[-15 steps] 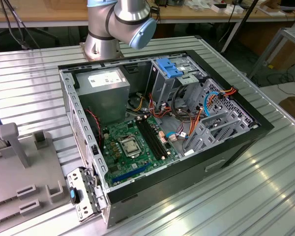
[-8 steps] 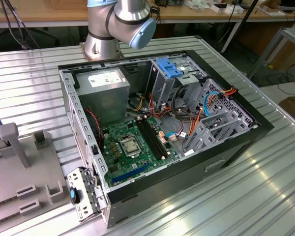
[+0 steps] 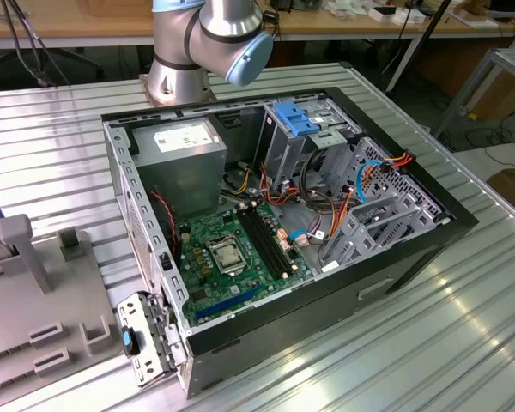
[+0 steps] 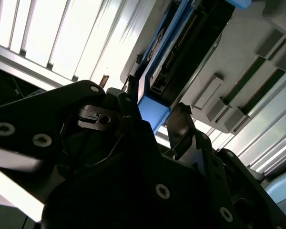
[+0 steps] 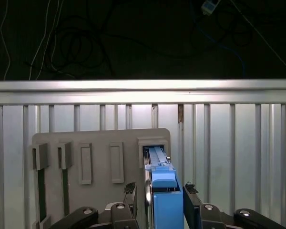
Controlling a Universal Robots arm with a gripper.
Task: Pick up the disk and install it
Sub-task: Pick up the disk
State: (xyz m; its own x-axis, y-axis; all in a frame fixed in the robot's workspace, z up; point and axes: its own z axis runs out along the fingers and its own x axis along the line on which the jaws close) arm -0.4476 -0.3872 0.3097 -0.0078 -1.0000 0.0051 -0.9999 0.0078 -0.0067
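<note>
"Looking at this, which step is it on?"

"Picking up, I'd say. The ribbed metal table [image 3: 463, 326] carries the open computer case [image 3: 395, 266], and the grey rack [image 3: 69, 292] sits beside it, at the exterior view's left."

"And the disk?"

"In the first wrist view the disk [image 5: 166, 210] stands on edge in a slot of that rack. The gripper [image 5: 159, 187] straddles it, fingers spread, a sliver of gap on one side; nothing clamped."

"So what does it want?"

"A square squeeze on the blue rails, I reckon, then a straight lift out of the slot."

A workshop: ribbed metal bench [image 3: 463, 343]; opened computer case [image 3: 275, 232]; loose cables [image 3: 26, 43].
</note>
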